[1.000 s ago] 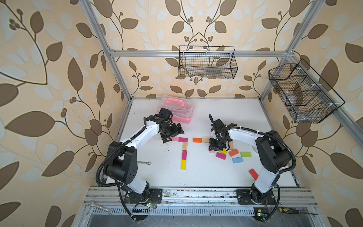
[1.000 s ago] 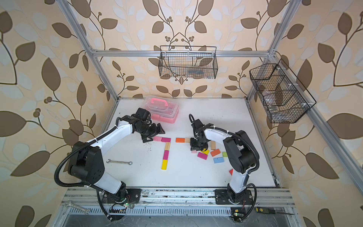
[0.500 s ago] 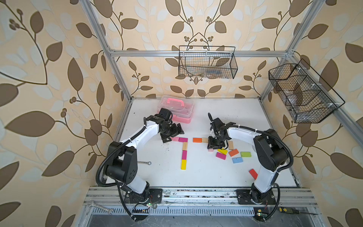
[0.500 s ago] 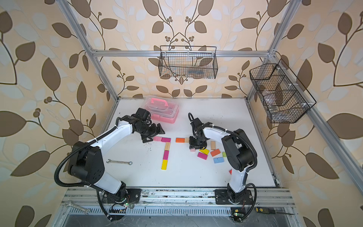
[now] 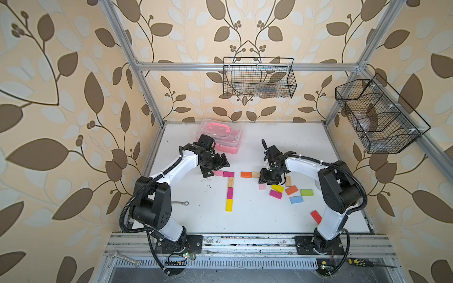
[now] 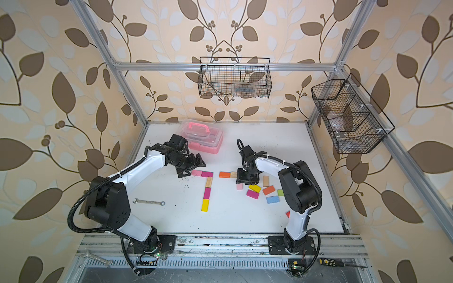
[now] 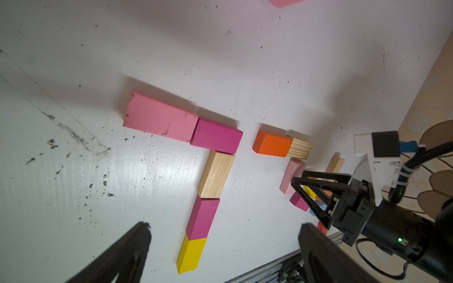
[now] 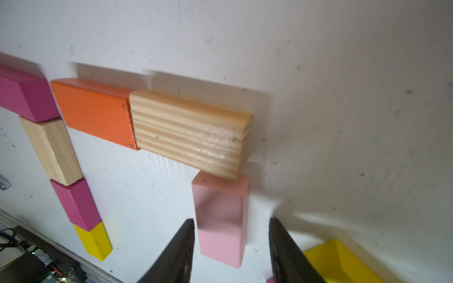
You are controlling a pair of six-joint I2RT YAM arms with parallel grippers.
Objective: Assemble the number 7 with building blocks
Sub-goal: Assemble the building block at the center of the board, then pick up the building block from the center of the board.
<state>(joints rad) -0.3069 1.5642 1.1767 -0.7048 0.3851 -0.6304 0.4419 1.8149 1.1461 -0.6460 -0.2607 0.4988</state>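
Observation:
A finished figure lies mid-table: pink block [image 5: 219,173] and magenta block [image 5: 228,174] as the bar, then wood [image 5: 230,181], magenta [image 5: 230,193] and yellow [image 5: 229,205] as the stem. My left gripper [image 5: 217,169] hovers open by the pink end, holding nothing [image 7: 224,227]. To the right, an orange block [image 8: 94,110] and a wood block [image 8: 191,132] form a second bar. A pale pink block [image 8: 220,220] lies below the wood block's right end. My right gripper [image 8: 231,220] straddles it, open, with gaps on both sides.
Loose blocks lie right of the second bar: yellow [image 5: 277,188], magenta [image 5: 275,194], orange [image 5: 291,190], green [image 5: 306,192], blue [image 5: 296,199], wood [image 5: 288,181], and red [image 5: 316,216] by the right arm's base. A pink case [image 5: 220,137] stands behind the left gripper. A wrench [image 5: 180,203] lies front left.
My right gripper's jaws have spread apart and let go of the pale pink block, which stays on the table. The left arm has not moved.

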